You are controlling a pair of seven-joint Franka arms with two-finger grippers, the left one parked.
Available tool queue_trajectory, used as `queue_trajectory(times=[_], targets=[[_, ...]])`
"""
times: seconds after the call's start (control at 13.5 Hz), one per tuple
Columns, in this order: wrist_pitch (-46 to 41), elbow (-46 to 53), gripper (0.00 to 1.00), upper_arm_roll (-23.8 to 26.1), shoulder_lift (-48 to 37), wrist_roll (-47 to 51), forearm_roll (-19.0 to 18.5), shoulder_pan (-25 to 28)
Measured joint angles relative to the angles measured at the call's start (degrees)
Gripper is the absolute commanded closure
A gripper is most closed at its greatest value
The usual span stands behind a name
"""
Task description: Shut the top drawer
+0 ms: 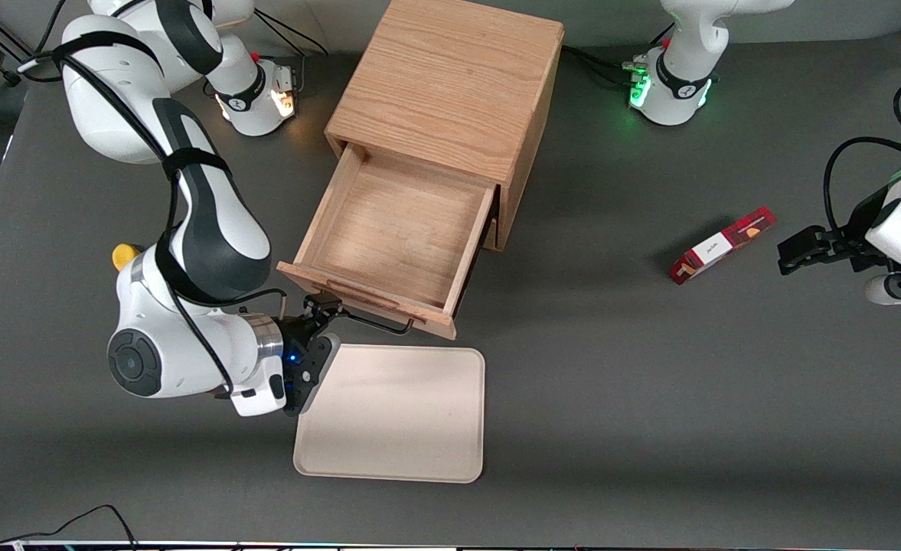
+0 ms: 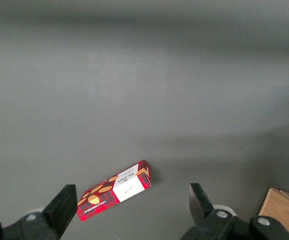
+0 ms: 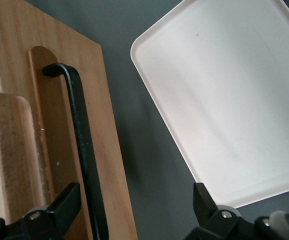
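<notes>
- The top drawer (image 1: 389, 237), a shallow light oak box, sits pulled well out of the boxy wooden cabinet (image 1: 450, 84), and its inside is bare wood.
- The drawer's front panel faces the front camera, and its thin black wire handle (image 1: 377, 324) runs along that front, just under the wooden lip.
- The right arm's gripper (image 1: 326, 315) is right at the drawer front, at the handle's end toward the working arm's side of the counter.
- In the right wrist view the jaws stand wide open: one black finger (image 3: 64, 202) lies against the oak front beside the handle bar (image 3: 82, 145), the other finger (image 3: 204, 200) hangs over the dark counter beside the tray, and nothing is gripped between them.
- A flat cream rectangular tray (image 1: 393, 413) lies on the dark grey counter (image 1: 649, 398) just in front of the drawer, nearer to the front camera, with a narrow strip of counter showing between tray and drawer front.
- Toward the parked arm's end of the counter lies a small red and white carton (image 1: 722, 245) on its side, well apart from the cabinet.
</notes>
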Motion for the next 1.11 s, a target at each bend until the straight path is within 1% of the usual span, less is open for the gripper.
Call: queue_trajectory(times=[0.74, 1.11], targets=[[0.07, -0.01, 0.00, 0.85, 0.54, 0.00, -0.15, 0.60], [0.51, -0.12, 0.00, 0.78, 1.56, 0.00, -2.34, 1.62]])
